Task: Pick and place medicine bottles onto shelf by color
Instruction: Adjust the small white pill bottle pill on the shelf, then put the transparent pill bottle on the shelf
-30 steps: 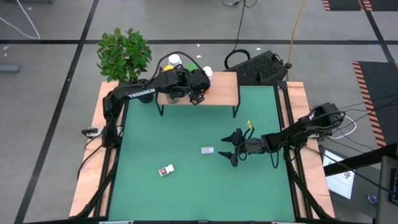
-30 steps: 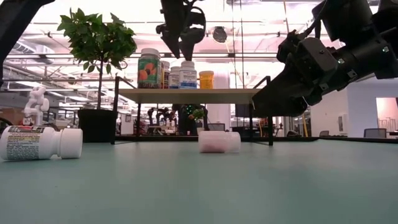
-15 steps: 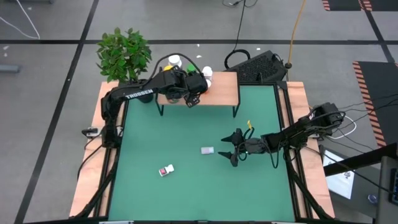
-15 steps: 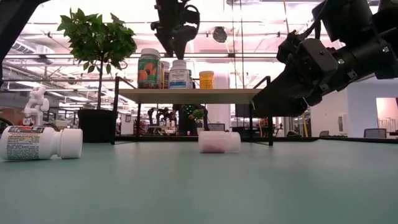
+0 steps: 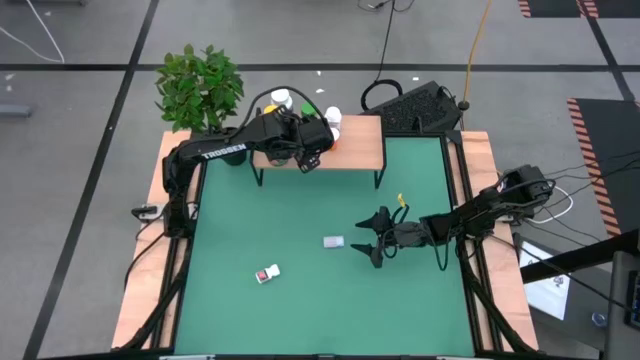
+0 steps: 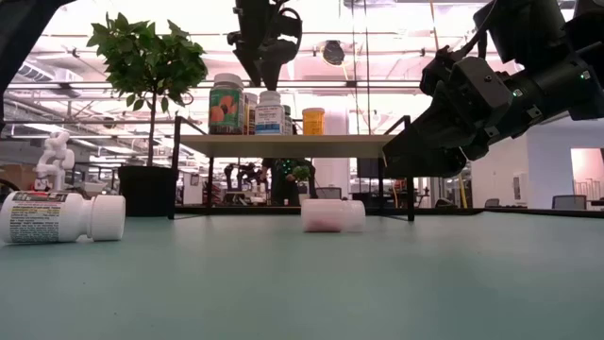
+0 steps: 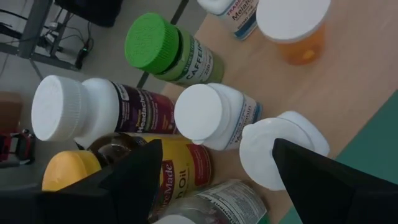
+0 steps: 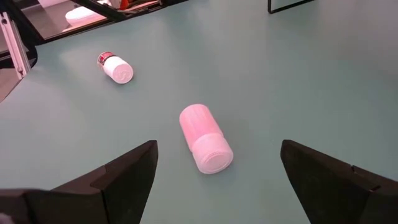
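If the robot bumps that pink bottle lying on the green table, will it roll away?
Probably. The pink bottle is round and lies on its side on the smooth green table, so a nudge could roll it. It looks small and plastic, likely light and unlikely to break.

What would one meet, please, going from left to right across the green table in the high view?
Red-labelled bottle → left gripper over the shelf → pale bottle → right gripper.

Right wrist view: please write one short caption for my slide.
Open right claw faces a pale pink bottle lying on the green table; another fallen bottle lies beyond.
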Motion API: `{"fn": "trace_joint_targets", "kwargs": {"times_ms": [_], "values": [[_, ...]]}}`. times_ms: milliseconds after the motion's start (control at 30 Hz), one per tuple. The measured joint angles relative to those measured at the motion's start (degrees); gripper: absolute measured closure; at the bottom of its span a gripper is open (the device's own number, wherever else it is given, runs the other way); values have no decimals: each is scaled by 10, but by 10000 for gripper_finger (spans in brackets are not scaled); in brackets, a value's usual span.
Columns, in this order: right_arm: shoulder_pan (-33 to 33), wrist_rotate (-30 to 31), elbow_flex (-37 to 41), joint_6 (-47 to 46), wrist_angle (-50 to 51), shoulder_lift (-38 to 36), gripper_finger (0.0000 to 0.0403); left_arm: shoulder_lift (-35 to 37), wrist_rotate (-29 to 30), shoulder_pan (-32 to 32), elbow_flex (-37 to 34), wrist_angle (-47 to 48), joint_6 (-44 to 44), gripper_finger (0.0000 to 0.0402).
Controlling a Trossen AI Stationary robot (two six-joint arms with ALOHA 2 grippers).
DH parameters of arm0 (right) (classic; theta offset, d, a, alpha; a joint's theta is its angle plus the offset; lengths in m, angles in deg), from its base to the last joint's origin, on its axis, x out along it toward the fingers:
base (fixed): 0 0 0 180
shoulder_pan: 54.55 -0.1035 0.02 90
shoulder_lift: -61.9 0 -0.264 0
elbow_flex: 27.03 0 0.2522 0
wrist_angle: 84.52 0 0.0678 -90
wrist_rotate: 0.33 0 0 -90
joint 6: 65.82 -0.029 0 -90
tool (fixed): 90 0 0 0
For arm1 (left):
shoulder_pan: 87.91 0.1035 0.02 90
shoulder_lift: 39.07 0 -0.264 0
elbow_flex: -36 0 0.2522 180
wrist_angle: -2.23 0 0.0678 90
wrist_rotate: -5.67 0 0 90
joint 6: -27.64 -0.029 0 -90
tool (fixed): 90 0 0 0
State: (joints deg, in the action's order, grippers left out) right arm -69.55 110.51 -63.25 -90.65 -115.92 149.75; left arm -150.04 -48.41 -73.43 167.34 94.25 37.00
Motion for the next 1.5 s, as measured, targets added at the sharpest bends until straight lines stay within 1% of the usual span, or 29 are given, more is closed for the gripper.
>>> {"fn": "trace_joint_targets", "kwargs": {"times_ms": [333,467,567,633,733,800,867,933,1033,1133,1200,1300,1400,1500], "values": [[0,0,0,1,0,0,67,37,-2,1,-2,0,3,89],[0,0,0,0,0,0,67,54,1,-1,-2,4,23,89],[0,0,0,0,0,0,67,73,4,-15,-2,5,41,89],[0,-2,0,1,0,0,67,81,12,-33,-1,5,52,89],[0,-30,0,11,-1,0,67,89,62,-78,-8,7,84,91],[-1,-63,0,26,-5,0,67,94,98,-121,-29,-4,108,98],[-1,-96,0,41,-9,0,67,106,121,-169,-72,-26,130,112],[-1,-116,0,55,-14,0,67,108,132,-214,-127,-73,143,128],[-1,-134,0,67,-20,0,67,109,130,-278,-211,-139,173,152],[-1,-136,-1,70,-39,0,67,109,122,-329,-284,-244,202,171],[-1,-136,-10,83,-34,0,67,108,117,-356,-328,-291,219,181],[-4,-130,-35,127,10,0,67,108,117,-383,-395,-406,247,189],[-9,-117,-68,148,52,0,67,108,117,-397,-467,-517,259,190],[-9,-116,-85,171,60,5,67,108,113,-403,-548,-665,256,190]]}}
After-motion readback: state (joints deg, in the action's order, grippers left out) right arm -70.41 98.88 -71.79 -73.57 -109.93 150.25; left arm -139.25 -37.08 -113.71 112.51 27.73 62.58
